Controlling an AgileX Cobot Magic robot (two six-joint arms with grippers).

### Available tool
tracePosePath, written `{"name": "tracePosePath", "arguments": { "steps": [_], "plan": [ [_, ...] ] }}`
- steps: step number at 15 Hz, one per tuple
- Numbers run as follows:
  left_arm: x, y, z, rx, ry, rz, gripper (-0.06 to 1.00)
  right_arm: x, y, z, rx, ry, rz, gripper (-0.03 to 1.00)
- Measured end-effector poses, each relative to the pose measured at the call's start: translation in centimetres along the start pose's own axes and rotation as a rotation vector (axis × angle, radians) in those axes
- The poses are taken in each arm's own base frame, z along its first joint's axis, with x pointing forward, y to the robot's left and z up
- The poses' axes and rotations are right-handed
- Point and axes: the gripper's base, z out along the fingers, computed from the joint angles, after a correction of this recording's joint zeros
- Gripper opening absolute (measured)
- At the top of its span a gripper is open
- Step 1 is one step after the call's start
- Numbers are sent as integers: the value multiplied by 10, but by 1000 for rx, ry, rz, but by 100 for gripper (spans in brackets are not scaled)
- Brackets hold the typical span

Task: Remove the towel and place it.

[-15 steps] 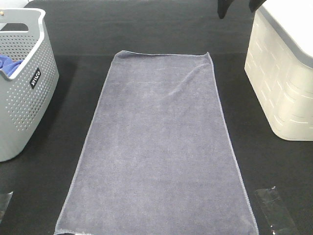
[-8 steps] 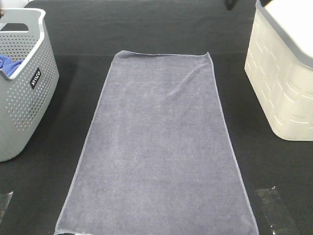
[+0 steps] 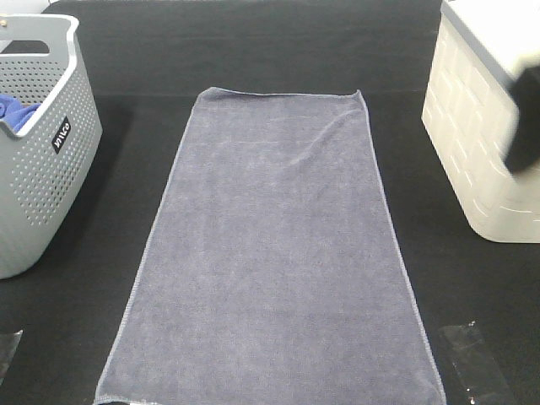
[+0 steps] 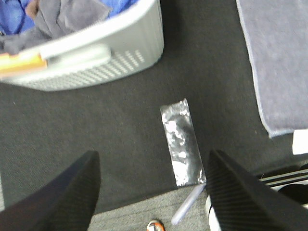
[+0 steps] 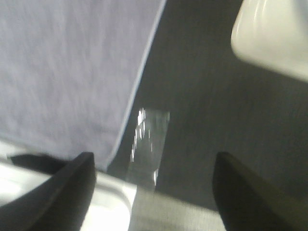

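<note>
The slate-grey towel (image 3: 274, 253) lies spread flat and lengthwise down the middle of the black table. One of its corners shows in the left wrist view (image 4: 276, 62), and one long hem in the right wrist view (image 5: 62, 72). My left gripper (image 4: 151, 192) hangs open above bare table beside that corner, holding nothing. My right gripper (image 5: 154, 192) is open and empty too, over the table next to the towel's hem. In the high view only a dark blur of the right arm (image 3: 525, 126) shows at the right edge.
A grey perforated basket (image 3: 51, 169) on the left holds a bright blue cloth (image 3: 13, 110) and some grey fabric (image 4: 72, 14). A cream bin (image 3: 472, 152) stands on the right. Clear tape strips (image 3: 472, 363) (image 4: 182, 144) lie near the front edge.
The dark shape at the top of the high view left the frame, and the right arm now shows as a blur in front of the cream bin. The towel has not moved.
</note>
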Motion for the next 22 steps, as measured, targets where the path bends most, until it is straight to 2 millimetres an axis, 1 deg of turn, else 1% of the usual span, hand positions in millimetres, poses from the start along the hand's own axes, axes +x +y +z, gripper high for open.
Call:
{"name": "tracePosePath", "arguments": {
  "steps": [2,4,6,8,9,13,16,18,22],
  "plan": [
    [38,4,-5,13,-62,25,62,43,-2,15,2,49,-1,66],
    [70,6,-7,34,-133,48,62,82,-3,25,3,53,-1,66],
    [94,5,-8,78,-203,73,62,114,-5,29,1,11,-5,66],
    [110,2,-7,123,-249,122,62,141,-6,29,-2,-75,-44,66],
    [114,0,-9,142,-287,151,62,152,-7,27,-3,-126,-52,66],
    [111,-7,-9,203,-382,248,62,189,-8,8,-20,-445,-64,66],
    [108,-10,-4,218,-421,255,62,213,-8,2,-32,-650,-61,66],
    [108,-10,-4,218,-426,261,62,218,-8,1,-30,-699,-65,66],
    [107,-11,-4,229,-432,259,62,211,-7,7,-26,-737,-93,66]
  ]
}}
